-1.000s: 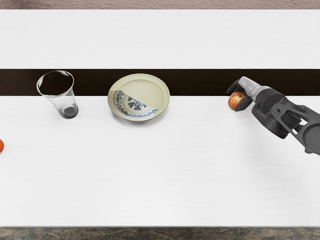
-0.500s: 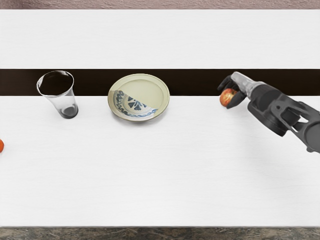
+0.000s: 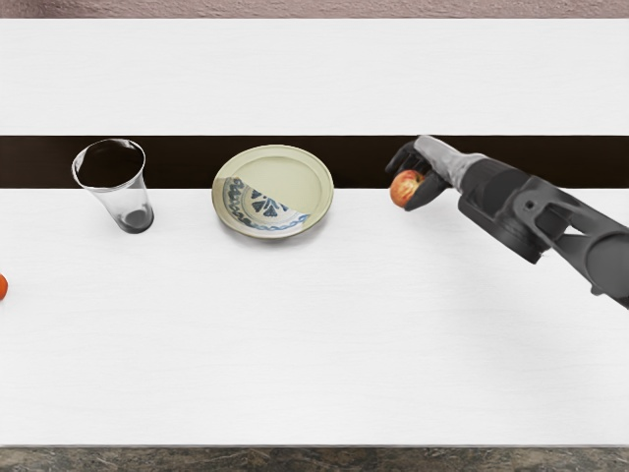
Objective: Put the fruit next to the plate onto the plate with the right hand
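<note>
Where the white table (image 3: 314,324) meets the frame's left edge, a small orange-red object (image 3: 2,287) shows only in part. Right of it, in the upper left, a clear glass (image 3: 113,184) stands upright, and next comes the patterned plate (image 3: 285,167), left of centre. Right of the plate and apart from it, the right hand (image 3: 425,172) grips the reddish fruit (image 3: 405,189) in curled fingers, its arm entering from the right edge.

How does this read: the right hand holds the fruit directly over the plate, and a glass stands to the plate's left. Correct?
Not quite. The head view shows the right hand holding the fruit off to the right of the plate, with a clear gap between them, not over it. The glass does stand to the plate's left.
</note>
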Robot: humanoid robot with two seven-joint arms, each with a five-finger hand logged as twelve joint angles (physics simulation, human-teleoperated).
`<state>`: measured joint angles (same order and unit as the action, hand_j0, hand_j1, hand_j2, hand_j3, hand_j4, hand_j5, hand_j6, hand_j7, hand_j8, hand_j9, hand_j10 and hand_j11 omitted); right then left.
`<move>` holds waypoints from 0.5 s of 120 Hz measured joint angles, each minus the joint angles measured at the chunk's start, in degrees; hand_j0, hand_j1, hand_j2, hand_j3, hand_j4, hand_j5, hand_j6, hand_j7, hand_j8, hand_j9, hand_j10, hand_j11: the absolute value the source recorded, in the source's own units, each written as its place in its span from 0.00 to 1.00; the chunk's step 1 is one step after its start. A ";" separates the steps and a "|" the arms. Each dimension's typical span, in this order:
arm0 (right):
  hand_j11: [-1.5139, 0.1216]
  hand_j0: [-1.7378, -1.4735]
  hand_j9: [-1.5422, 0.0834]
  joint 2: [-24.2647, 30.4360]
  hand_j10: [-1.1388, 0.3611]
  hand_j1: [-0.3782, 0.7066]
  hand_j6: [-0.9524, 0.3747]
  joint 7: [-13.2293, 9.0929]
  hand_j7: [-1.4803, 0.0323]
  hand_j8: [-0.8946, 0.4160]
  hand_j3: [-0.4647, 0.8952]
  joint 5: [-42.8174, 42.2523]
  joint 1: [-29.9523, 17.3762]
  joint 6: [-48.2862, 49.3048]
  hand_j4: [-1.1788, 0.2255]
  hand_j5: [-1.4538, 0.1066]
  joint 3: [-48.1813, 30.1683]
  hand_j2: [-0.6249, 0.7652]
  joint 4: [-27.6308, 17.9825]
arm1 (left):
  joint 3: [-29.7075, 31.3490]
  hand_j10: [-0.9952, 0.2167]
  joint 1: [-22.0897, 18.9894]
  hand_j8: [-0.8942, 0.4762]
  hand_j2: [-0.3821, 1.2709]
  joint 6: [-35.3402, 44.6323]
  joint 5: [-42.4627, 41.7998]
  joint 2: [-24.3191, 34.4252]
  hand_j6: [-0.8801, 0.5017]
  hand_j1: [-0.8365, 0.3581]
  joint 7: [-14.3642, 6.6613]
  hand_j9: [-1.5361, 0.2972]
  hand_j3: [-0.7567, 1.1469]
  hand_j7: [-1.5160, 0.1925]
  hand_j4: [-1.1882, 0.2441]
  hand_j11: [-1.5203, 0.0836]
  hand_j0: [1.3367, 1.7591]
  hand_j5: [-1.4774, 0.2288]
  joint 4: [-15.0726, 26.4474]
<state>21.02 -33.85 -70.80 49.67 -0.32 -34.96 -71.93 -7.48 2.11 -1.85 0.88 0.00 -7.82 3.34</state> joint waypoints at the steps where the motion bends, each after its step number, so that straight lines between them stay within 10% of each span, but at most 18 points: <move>1: 0.49 0.30 0.51 -0.13 0.40 0.57 0.35 -0.01 0.51 0.38 0.34 0.03 0.05 0.00 0.46 0.47 0.00 0.51 -0.02 | 0.00 0.81 0.00 0.64 0.23 0.00 0.00 0.00 0.63 0.98 0.00 0.83 0.40 0.88 0.82 0.94 0.76 0.86 0.00; 60: 0.49 0.30 0.51 -6.66 0.40 0.57 0.34 -0.15 0.51 0.36 0.34 0.51 1.87 -0.01 0.46 0.47 0.09 0.55 -0.09 | 0.00 0.81 0.00 0.64 0.23 -0.01 0.00 0.00 0.63 0.98 0.00 0.83 0.40 0.88 0.82 0.94 0.76 0.86 0.00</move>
<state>14.36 -34.00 -70.29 51.54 -0.32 -34.88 -72.02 -7.47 2.11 -1.86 0.88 0.00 -7.82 3.34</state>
